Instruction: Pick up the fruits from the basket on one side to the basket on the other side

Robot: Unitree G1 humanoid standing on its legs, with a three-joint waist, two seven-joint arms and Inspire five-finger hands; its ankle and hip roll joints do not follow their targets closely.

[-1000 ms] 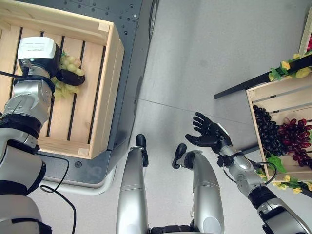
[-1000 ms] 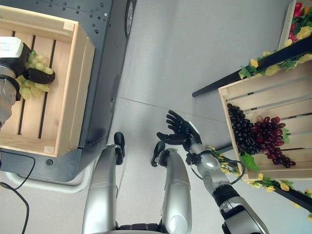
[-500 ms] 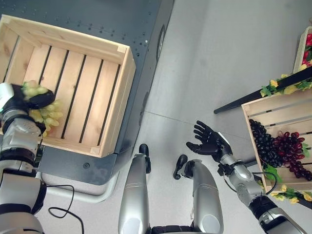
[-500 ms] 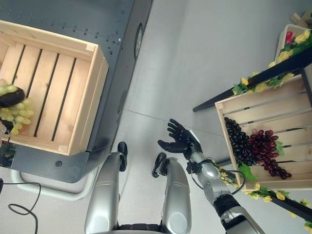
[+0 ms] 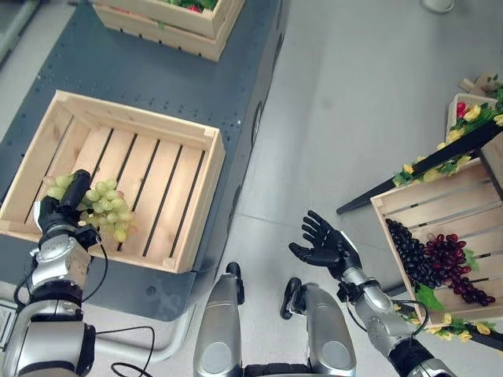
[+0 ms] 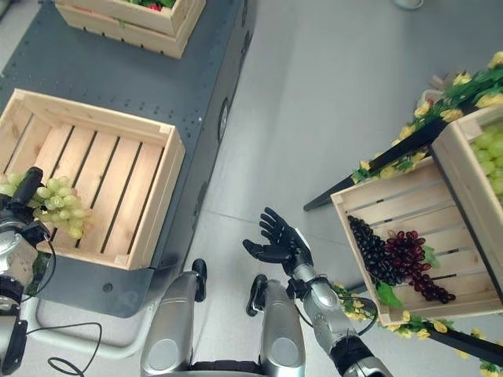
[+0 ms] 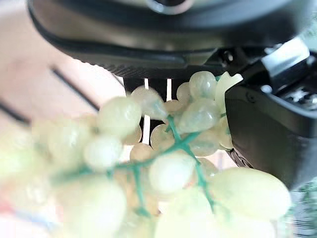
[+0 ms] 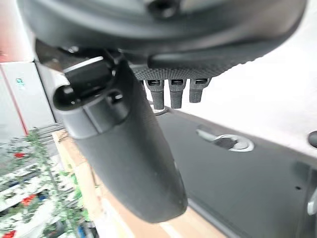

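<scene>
Left hand holds green grapes over left crate near its left edge, not dropped yet; right hand wide open (dark + red grapes wait in right crate).

Smooth grey floor beside a dark grey perforated platform.

Even, bright overhead light in both eye views; soft shadows only. Even light falls on slats of wooden crate. Grey floor evenly lit, no glare. Left wrist view: green grapes very close, blurred toward one side, washed pale. Right wrist view: background greenery soft.
</scene>
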